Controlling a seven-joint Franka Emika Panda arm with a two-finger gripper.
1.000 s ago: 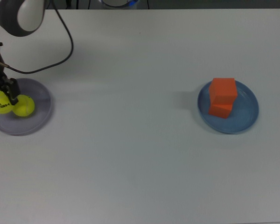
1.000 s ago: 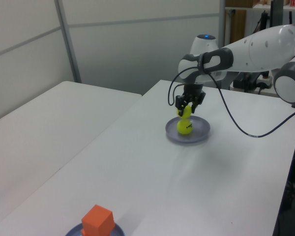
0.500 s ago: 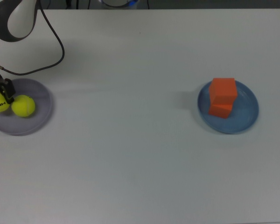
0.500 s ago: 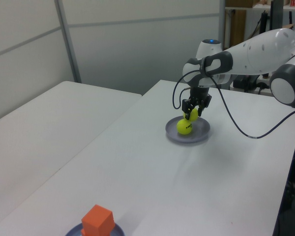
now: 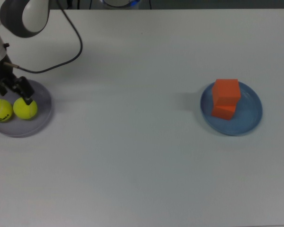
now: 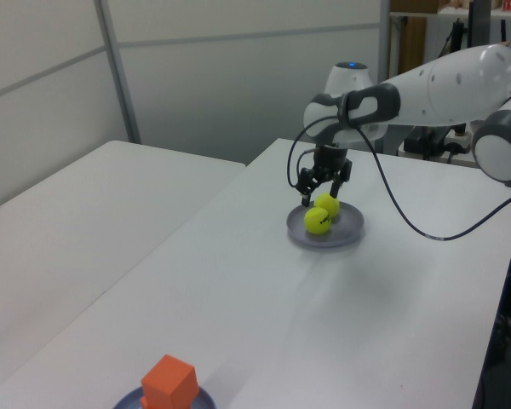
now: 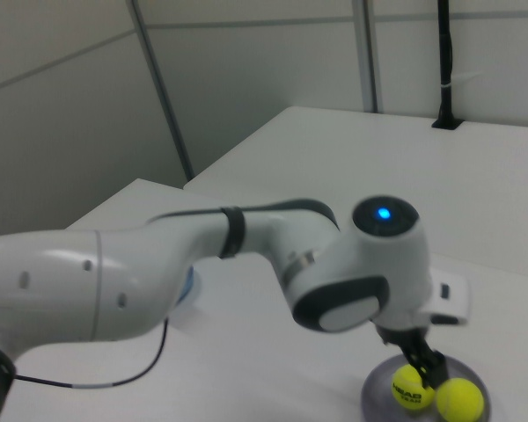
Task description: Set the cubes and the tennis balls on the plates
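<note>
Two yellow-green tennis balls (image 5: 1, 110) (image 5: 25, 108) lie side by side on the lavender plate (image 5: 42, 94) at the top view's left edge. My gripper (image 5: 12, 92) hangs open just above them, its fingers spread and holding nothing. In the left view the gripper (image 6: 322, 182) sits over the balls (image 6: 327, 204) (image 6: 317, 221) on the plate (image 6: 351, 228). The right view shows a lettered ball (image 7: 407, 387) and a plain ball (image 7: 458, 400). Two orange cubes (image 5: 226, 90) (image 5: 223, 111) are stacked on the blue plate (image 5: 251, 113).
A black cable (image 5: 71, 47) loops from the arm over the white table (image 5: 132, 156). The arm's white body (image 7: 158, 272) fills much of the right view. A second white table (image 6: 68, 204) stands beside this one in the left view.
The gripper has let go of the lettered ball, which now rests on the lavender plate beside the other. The fingers opened and the gripper shifted toward the top view's right.
</note>
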